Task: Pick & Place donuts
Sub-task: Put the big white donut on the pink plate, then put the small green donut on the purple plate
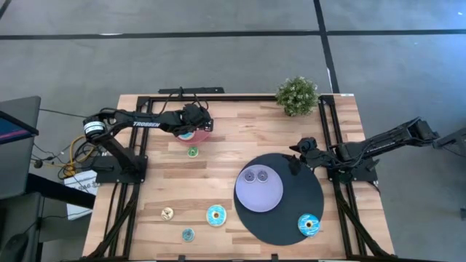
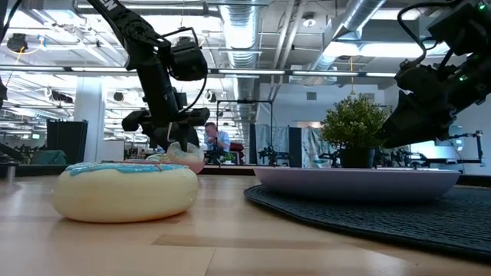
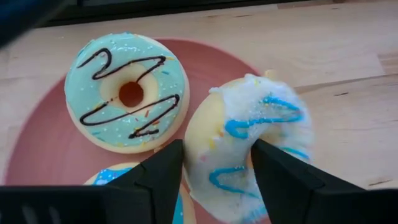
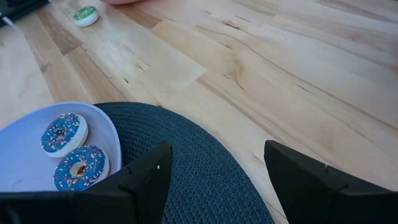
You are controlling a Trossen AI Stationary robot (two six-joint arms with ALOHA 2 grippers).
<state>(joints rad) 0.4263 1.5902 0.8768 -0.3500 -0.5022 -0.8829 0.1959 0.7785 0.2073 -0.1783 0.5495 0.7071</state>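
**Left pincer over the pink plate, white donut between its fingers**

The left pincer [image 1: 195, 125] sits above the pink plate [image 1: 204, 136] at about 11 o'clock on the desk [image 1: 240, 138]. In the left wrist view its two dark fingers [image 3: 155, 177] stand on either side of a white donut with blue icing lines [image 3: 255, 146], which leans on edge at the plate's rim; whether the fingers press it or have just let go cannot be told. Beside it on the plate lies a teal donut with a dark zigzag [image 3: 127, 93], flat, and part of another blue-iced donut [image 3: 112, 177] shows next to one finger.

A small green donut [image 1: 193, 151] lies on the bare wood just beside the plate, toward 6 o'clock from it.

The right pincer [image 1: 295, 161] hovers over the 1 o'clock edge of the dark round mat [image 1: 306, 196], its fingers spread and holding nothing. On the mat rests the lavender plate [image 1: 259, 200] with two small blue-sprinkled donuts [image 4: 62, 134] side by side. A larger blue donut [image 1: 309, 224] lies on the mat at about 5 o'clock.

Along the desk's 7 o'clock side lie a cream donut [image 1: 167, 213], a small teal donut [image 1: 188, 234] and a bigger teal donut [image 1: 215, 215]. A potted plant [image 1: 297, 94] stands at 1 o'clock.
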